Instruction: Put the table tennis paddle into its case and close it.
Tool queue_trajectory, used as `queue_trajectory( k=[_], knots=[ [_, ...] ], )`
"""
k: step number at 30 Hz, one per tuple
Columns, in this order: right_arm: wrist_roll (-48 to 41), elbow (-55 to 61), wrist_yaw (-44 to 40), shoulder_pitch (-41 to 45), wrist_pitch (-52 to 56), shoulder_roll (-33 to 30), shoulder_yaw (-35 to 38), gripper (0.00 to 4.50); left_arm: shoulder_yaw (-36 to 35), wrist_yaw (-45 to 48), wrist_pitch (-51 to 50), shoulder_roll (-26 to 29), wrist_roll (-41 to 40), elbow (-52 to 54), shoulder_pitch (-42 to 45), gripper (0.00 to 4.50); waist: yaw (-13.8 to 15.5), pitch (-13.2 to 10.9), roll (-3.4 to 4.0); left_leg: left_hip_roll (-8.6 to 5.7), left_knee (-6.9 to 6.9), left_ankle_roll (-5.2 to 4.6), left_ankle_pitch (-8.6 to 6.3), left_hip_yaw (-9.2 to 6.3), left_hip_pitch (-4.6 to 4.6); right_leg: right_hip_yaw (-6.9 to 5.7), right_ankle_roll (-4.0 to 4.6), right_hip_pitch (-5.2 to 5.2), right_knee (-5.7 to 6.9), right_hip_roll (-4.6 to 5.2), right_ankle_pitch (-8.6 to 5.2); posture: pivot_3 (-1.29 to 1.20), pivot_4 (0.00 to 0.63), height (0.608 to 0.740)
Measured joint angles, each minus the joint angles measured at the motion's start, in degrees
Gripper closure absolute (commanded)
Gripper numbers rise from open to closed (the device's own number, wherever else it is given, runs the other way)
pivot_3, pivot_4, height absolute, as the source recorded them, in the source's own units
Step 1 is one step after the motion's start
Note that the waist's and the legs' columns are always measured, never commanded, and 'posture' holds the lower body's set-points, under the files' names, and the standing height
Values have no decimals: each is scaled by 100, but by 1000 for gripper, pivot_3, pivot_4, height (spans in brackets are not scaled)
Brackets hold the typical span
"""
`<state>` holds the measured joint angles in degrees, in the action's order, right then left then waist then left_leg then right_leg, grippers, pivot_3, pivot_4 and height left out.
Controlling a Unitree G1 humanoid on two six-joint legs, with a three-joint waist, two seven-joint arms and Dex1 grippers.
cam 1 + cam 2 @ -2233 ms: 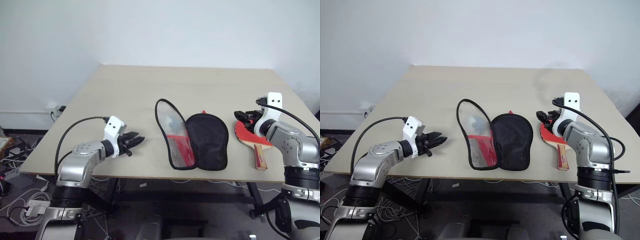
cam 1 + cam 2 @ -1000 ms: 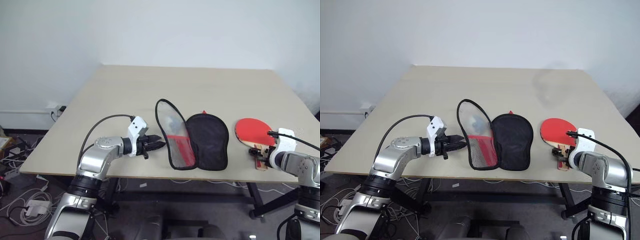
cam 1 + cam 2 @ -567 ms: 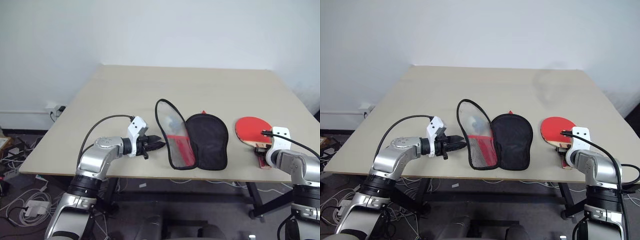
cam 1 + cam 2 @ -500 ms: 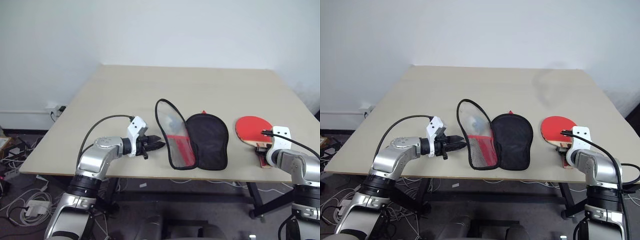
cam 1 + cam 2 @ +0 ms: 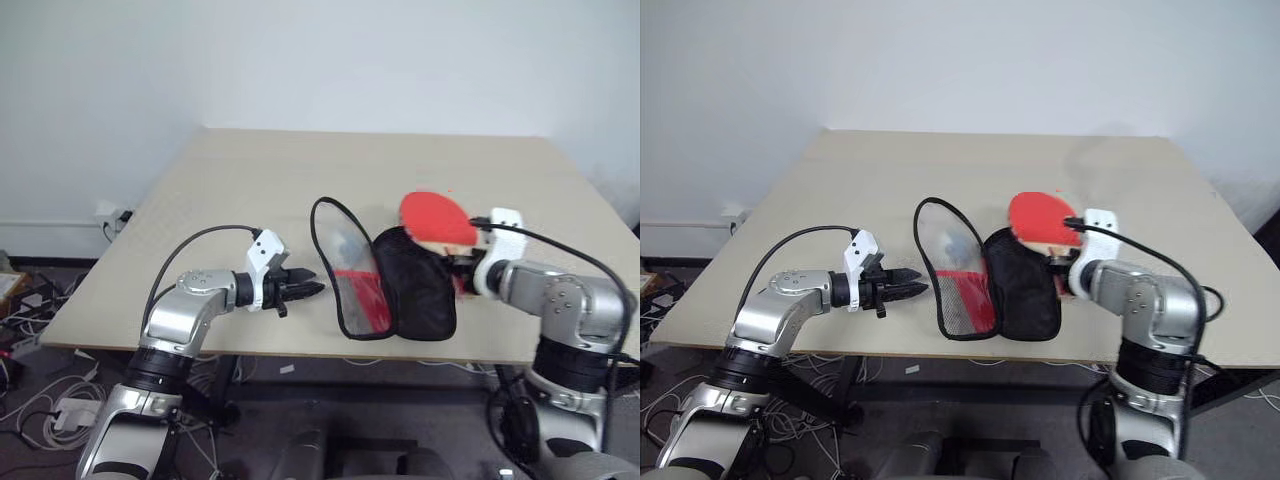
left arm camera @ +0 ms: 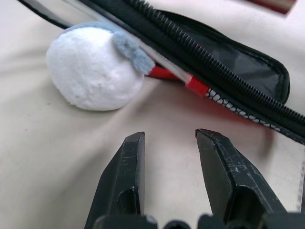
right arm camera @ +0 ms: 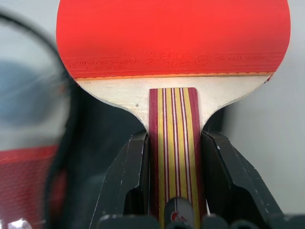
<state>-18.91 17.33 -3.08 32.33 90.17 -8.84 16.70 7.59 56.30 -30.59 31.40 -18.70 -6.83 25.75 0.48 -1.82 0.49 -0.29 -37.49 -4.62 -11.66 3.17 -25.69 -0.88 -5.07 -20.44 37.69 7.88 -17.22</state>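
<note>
Whereas half a second ago the table tennis paddle (image 5: 436,217) lay flat on the desk (image 5: 250,180) at the right, with the right pincer (image 5: 462,268) at its handle, the left eye view now shows it raised clear of the surface and carried left, its red face hanging over the far right edge of the case (image 5: 385,275). The case lies open near the front edge of the desk, black lining on the right half and clear panel on the left half. The left pincer (image 5: 312,289) sits just left of the case, as it did a second ago. In the left wrist view, the left pincer (image 6: 169,157) is released, its two fingers parted with nothing between them, low over the desk just beside the zip edge of the case (image 6: 214,71); a small white fluffy ball (image 6: 95,69) rests against that edge. In the right wrist view, the right pincer (image 7: 172,157) is clenched on the striped wooden handle of the paddle (image 7: 172,40), one finger against each side, with the open case beneath. The pickup therefore appears complete; the insertion into the case and the closing are not yet done.
</note>
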Motion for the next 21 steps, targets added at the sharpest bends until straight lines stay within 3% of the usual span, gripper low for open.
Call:
queue_trajectory(
  k=[18,21],
  knots=[
    [710,397,496,-673,-8,1155,-218,3331,29,105,40,-112,40,-246,211,2792,-46,1,-1,-5,29,28,15,10,4,0,0,-14,3,-17,0,0,0,715],
    [778,279,501,-782,-242,1222,-297,2361,29,128,40,-122,52,-253,236,2792,-47,1,-1,-4,30,29,15,13,6,1,0,-15,2,-18,0,0,0,715]
  ],
)
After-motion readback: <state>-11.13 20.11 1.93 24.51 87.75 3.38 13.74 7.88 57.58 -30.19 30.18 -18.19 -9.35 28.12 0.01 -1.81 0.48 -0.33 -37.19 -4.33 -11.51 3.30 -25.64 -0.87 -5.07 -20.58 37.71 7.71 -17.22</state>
